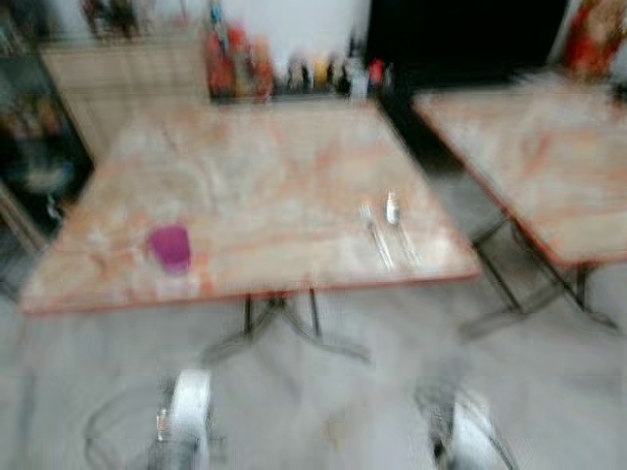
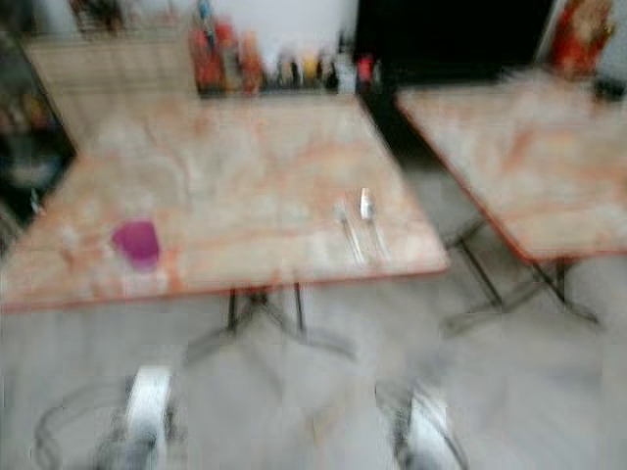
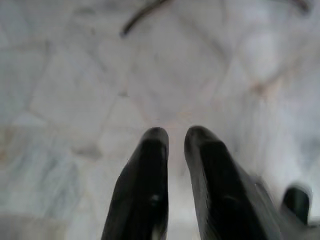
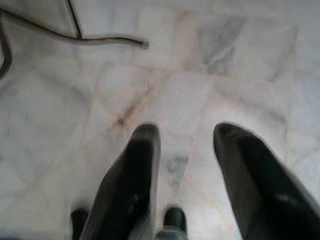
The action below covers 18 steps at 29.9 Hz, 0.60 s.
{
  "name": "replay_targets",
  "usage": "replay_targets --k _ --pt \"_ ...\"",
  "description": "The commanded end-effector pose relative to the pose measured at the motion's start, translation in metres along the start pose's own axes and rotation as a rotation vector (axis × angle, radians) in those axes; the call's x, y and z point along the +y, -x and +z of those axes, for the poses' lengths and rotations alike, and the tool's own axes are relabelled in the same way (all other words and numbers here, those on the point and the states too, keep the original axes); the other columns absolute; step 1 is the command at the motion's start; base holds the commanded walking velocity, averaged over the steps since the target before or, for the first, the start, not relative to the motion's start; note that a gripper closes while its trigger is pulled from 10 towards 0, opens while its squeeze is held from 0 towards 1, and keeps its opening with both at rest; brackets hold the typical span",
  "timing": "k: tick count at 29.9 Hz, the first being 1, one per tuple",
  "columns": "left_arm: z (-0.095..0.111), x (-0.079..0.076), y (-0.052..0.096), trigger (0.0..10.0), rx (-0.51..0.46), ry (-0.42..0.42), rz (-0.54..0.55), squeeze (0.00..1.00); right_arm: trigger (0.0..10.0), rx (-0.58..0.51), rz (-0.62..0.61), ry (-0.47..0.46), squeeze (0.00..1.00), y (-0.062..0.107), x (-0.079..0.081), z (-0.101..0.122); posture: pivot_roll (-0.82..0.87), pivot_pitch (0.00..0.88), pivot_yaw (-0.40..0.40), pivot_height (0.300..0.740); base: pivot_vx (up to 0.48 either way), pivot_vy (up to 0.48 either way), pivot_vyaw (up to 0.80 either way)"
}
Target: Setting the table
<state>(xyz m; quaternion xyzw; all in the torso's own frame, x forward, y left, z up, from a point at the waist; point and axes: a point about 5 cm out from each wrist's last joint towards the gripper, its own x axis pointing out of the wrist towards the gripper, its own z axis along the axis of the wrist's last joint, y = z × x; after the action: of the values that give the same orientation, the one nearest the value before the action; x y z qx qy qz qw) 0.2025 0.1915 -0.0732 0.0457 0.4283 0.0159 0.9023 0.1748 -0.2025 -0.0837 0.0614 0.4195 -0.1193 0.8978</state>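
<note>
While everything was smeared with motion blur, we could still make out the big stuff. Under us was a pale marbled floor (image 1: 323,411) with faint tan veins, and both wrist cams looked down at it at a slant.

Well ahead of both grippers stood a square table (image 1: 255,186) with a pinkish, marble-looking top and a reddish edge on thin dark metal legs. A second table (image 1: 549,166) of the same kind sat off past the right gripper's side, with a gap of floor between the two. Behind them was a pale cabinet (image 1: 108,78) and a row of bottles (image 1: 323,70) against the wall, too blurry to say what they were.

Our arms hung low near the bottom of the head view, well short of the table. The left gripper (image 3: 175,137) had its two black fingers close together with just a narrow slit between them, holding nothing. The right gripper (image 4: 185,132) had its fingers clearly spread apart, also holding nothing, and a dark metal table leg stood on the tiles beyond it.

On the table, a small purple cup (image 1: 169,247) stood near the front edge, ahead of the left gripper. Some silvery cutlery (image 1: 385,230) lay ahead of the right gripper, also near the front edge; we couldn't tell the pieces apart.
</note>
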Motion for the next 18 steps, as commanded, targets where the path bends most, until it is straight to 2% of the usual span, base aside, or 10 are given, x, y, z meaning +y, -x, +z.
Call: replay_targets --k 1,2,5,9,11,14,18 --pt "0.0112 0.0080 -0.0015 10.0 -0.028 -0.011 0.023 0.00 10.0 -0.010 0.023 0.007 0.00 -0.0010 0.0088 0.0032 0.01 0.000 0.015 0.740 0.292 0.000 0.80" --pt "0.0112 0.0078 -0.0015 10.0 -0.029 -0.011 0.022 0.00 10.0 -0.008 0.022 0.001 0.00 -0.0010 0.0088 0.0029 0.01 0.000 0.015 0.740 0.292 0.000 0.80" --pt "0.0112 0.0075 -0.0015 10.0 -0.028 -0.012 0.021 0.00 10.0 -0.011 0.017 -0.041 0.00 -0.0009 0.0086 0.0028 0.01 0.000 0.015 0.740 0.292 0.000 0.00" --pt "0.0110 0.0070 -0.0016 10.0 -0.028 -0.013 0.019 0.00 10.0 -0.011 0.022 0.002 0.00 -0.0010 0.0081 0.0033 0.01 0.000 0.016 0.740 0.293 0.000 0.00" --pt "0.0112 0.0067 -0.0016 10.0 -0.028 -0.013 0.019 0.00 10.0 -0.011 0.026 0.018 0.00 -0.0011 0.0089 0.0036 0.01 0.000 0.016 0.740 0.292 0.000 0.63" --pt "0.0111 0.0065 -0.0016 10.0 -0.028 -0.013 0.019 0.00 10.0 -0.009 0.025 0.009 0.00 -0.0010 0.0088 0.0032 0.01 0.000 0.015 0.740 0.292 0.000 0.75" --pt "0.0104 0.0061 -0.0015 10.0 -0.028 -0.015 0.018 0.00 10.0 -0.006 0.027 0.000 0.00 -0.0011 0.0084 0.0031 0.01 0.000 0.016 0.740 0.292 0.000 0.00"
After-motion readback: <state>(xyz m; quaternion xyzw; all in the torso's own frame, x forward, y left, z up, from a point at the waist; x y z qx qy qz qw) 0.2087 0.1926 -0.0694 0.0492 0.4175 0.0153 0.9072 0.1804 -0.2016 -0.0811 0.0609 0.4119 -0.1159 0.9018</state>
